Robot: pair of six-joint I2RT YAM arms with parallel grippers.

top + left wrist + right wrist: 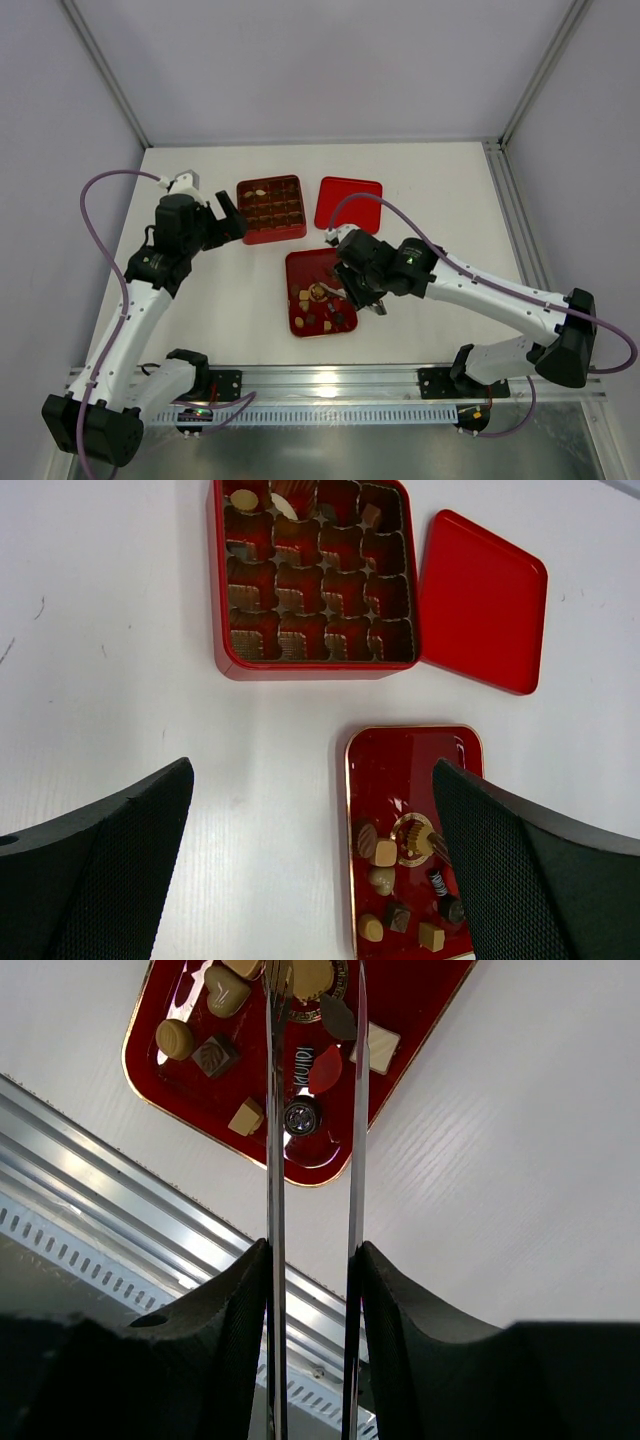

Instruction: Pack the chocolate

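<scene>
So the right pincer (312, 1250) is clamped narrow on a pair of thin metal tweezers (276, 1110). Their tips reach up to the top of the right wrist view, right by a round gold-rimmed piece (312, 975). Can't tell if they've actually pinched it. Most of the chocolate (176, 1038) is loose in the shallow red tray (400, 770), lower middle of the left wrist view: cream, light brown and dark bits bunched at its near end. A few pieces already sit in the top row of the compartmented box (216, 590) at the upper middle of that frame, with the flat lid (482, 600) just beside it on the white counter (100, 630). The left pincer (312, 770) hangs wide open over the counter, holding nothing.
</scene>
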